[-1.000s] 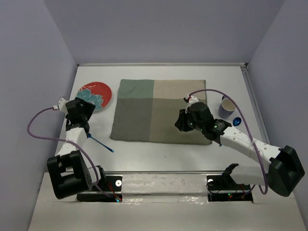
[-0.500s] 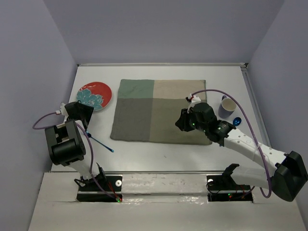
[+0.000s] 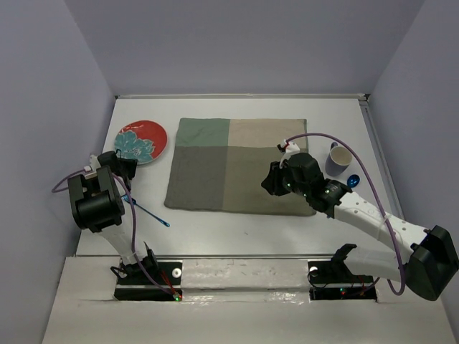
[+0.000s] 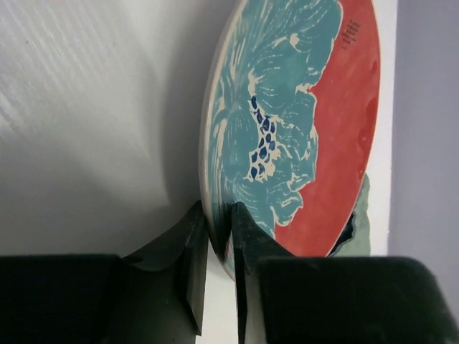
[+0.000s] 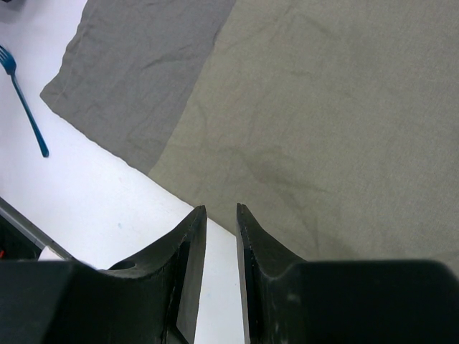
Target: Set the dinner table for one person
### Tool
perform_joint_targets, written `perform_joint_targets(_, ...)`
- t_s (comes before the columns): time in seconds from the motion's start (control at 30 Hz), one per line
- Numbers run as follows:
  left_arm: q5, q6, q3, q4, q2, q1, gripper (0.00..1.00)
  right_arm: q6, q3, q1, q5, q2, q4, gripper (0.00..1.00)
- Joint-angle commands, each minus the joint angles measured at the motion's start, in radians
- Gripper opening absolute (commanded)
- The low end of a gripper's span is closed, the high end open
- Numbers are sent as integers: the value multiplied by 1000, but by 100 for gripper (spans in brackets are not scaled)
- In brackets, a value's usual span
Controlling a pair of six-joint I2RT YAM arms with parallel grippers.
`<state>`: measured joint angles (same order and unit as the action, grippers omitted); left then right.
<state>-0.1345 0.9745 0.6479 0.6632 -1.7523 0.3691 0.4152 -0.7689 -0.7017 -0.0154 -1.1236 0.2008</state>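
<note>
- Left wrist view: the left pincer (image 4: 219, 215) is closed down on the near rim of the red-and-teal floral plate (image 4: 301, 107), pinching the rim between its fingers.
- The plate is at the far left of the white counter (image 3: 215, 222), near the four-patch mat (image 3: 237, 165) but not on it.
- The right pincer (image 5: 221, 211) hovers over the mat's near edge, narrowed to a slit and holding nothing.
- The step in hand is probably securing the plate. Next it must travel right onto the mat without the thin rim slipping.
- A blue fork (image 3: 147, 213) lies on the counter, untouched.
</note>
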Motion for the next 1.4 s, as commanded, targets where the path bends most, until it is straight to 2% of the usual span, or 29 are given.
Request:
perform_joint_targets(0.0, -13, 18, 29, 95, -21, 4, 22, 4, -21, -9, 8, 1, -31, 29)
perform_joint_targets(0.03, -20, 15, 30, 105, -26, 5, 10, 5, -23, -9, 8, 1, -29, 29)
perform_joint_targets(0.1, -31, 9, 26, 118, -21, 7, 0, 7, -23, -9, 9, 1, -29, 29)
perform_joint_targets(0.3, -63, 26, -13, 196, 100, 8, 0, 13, -35, -9, 11, -13, -28, 30)
perform_joint_targets(0.37, -105, 44, -10, 228, 163, 5, 0, 16, -40, -9, 58, -15, -28, 31)
perform_joint_targets(0.57, -200, -6, 53, 207, 341, -22, 0, 30, -35, -9, 123, 36, -31, 30)
perform_joint_targets(0.83, -237, -30, 19, 181, 517, -166, 0, 36, -29, -9, 161, 71, -14, 24)
perform_joint_targets(0.93, -263, -34, -5, 167, 539, -289, 0, 48, -26, 14, 207, 99, 9, 21)
perform_joint_targets(1.0, -270, -19, -31, 183, 528, -349, 0, 78, -32, 31, 241, 120, 46, 21)
perform_joint_targets(1.03, -272, 7, -39, 203, 513, -416, 0, 88, -35, 48, 265, 126, 61, 21)
perform_joint_targets(1.07, -271, 16, -47, 219, 501, -417, 0, 92, -39, 59, 272, 133, 74, 20)
perform_joint_targets(1.2, -278, 61, -57, 291, 430, -563, 0, 96, -49, 88, 275, 151, 101, 21)
perform_joint_targets(1.37, -284, 55, -44, 343, 323, -668, 0, 100, -37, 110, 275, 162, 115, 21)
